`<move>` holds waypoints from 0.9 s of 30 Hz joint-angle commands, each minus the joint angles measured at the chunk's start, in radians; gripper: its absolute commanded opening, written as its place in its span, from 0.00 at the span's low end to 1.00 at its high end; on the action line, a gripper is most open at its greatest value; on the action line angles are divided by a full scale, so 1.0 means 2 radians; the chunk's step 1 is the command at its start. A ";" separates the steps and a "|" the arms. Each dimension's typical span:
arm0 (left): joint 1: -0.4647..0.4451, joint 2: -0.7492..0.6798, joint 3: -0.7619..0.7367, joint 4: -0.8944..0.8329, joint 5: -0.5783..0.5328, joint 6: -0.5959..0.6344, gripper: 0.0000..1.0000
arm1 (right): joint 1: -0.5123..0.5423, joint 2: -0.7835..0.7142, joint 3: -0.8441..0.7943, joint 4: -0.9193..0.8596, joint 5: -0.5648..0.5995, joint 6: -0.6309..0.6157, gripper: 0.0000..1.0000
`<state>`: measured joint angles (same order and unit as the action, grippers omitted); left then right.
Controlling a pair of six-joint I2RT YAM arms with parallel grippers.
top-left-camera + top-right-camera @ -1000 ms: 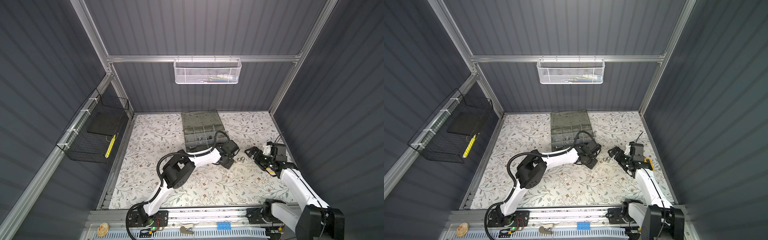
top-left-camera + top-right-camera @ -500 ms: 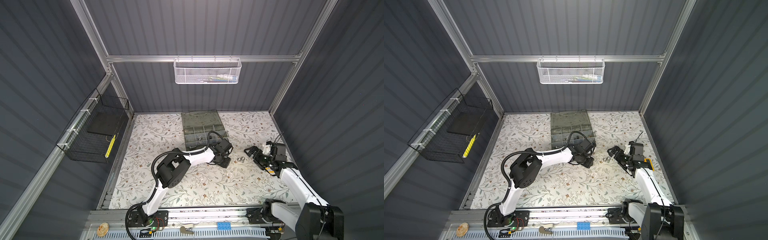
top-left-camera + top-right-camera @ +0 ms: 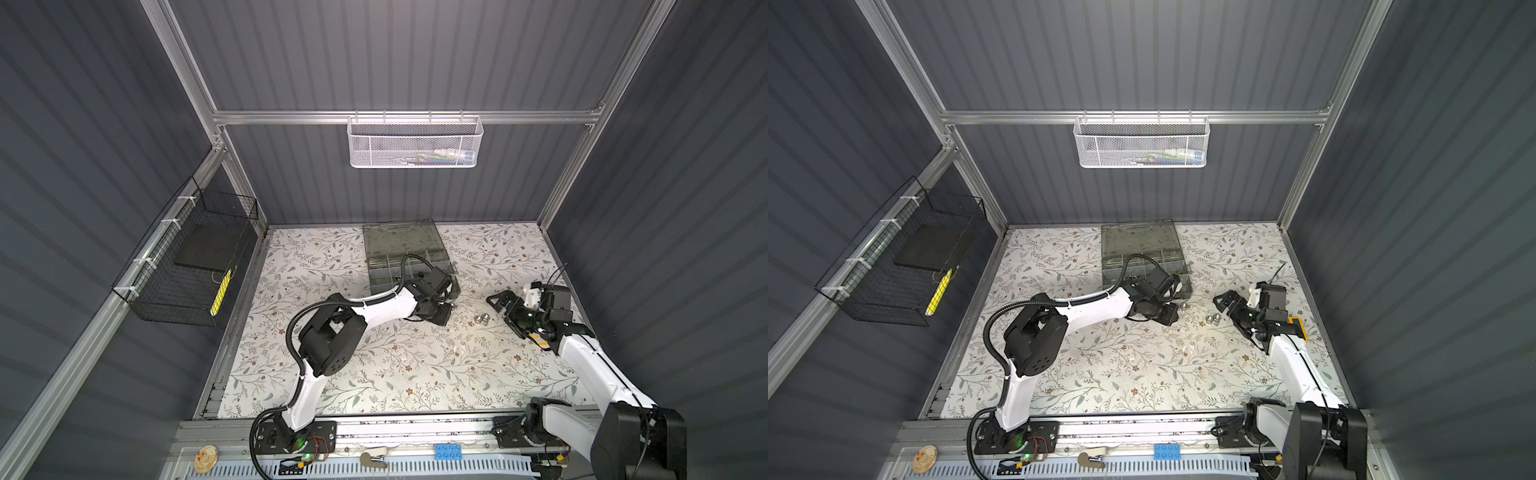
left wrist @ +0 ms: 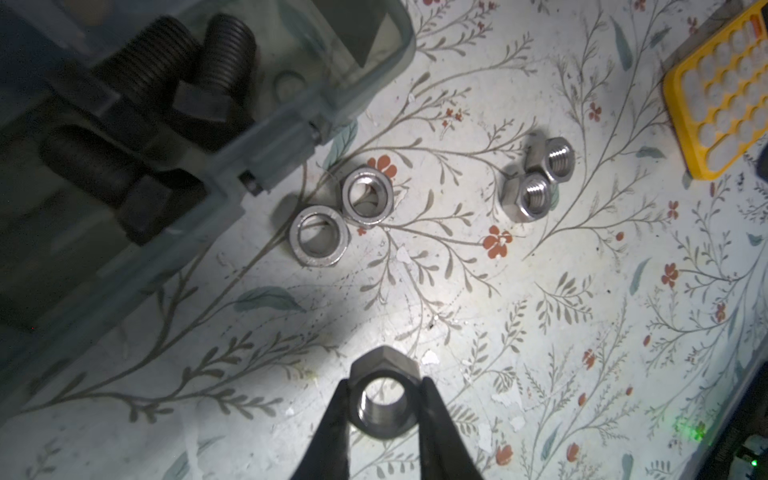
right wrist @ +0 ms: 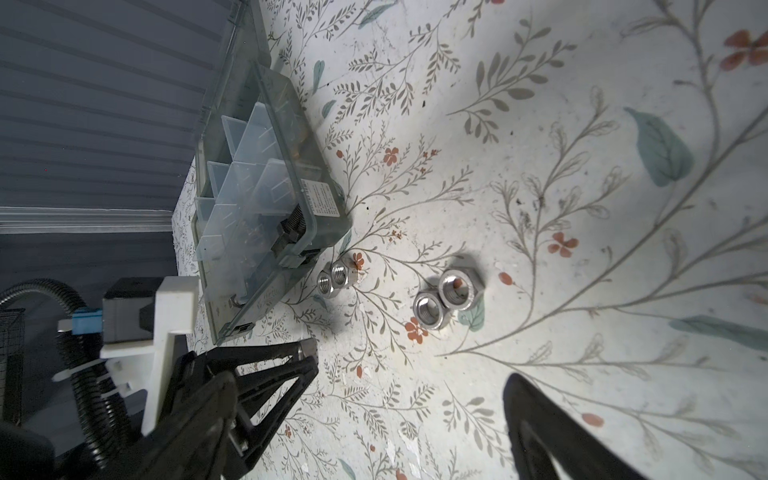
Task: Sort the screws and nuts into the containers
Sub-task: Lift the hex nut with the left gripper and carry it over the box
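Nut (image 4: 382, 368) is pinched across its flats by the left claw (image 4: 384, 386), closed to nut width, just near of the right corner of the case (image 3: 399, 239). Compartments (image 3: 386, 276) lie far-left of it. Right claw (image 3: 508, 312) is spread wide, empty, further off.

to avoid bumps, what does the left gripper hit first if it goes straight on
Probably the near side of the organiser case; the left gripper rides low over the table.

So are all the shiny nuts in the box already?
No, four silver nuts lie loose on the flowery table outside the organiser case, and the left gripper holds a fifth nut.
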<state>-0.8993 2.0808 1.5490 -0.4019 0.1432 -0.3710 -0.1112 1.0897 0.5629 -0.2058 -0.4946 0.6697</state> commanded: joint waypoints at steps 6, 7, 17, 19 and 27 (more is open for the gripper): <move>0.028 -0.052 -0.011 0.005 0.022 -0.013 0.23 | 0.037 0.004 0.015 0.013 -0.004 -0.006 0.99; 0.031 -0.056 -0.011 0.004 0.023 -0.013 0.23 | 0.044 0.004 0.017 0.016 -0.002 -0.007 0.99; 0.087 -0.090 -0.020 0.005 0.053 -0.025 0.24 | 0.154 0.050 0.079 0.019 0.045 -0.022 0.99; 0.102 -0.097 -0.025 0.004 0.056 -0.025 0.23 | 0.172 0.064 0.095 0.019 0.051 -0.023 0.99; 0.172 -0.117 -0.041 -0.002 0.054 -0.016 0.23 | 0.231 0.120 0.151 0.023 0.065 -0.026 0.99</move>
<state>-0.5903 1.8854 1.4796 -0.3962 0.2398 -0.4049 0.3183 1.3045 0.8227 -0.1707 -0.3912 0.6353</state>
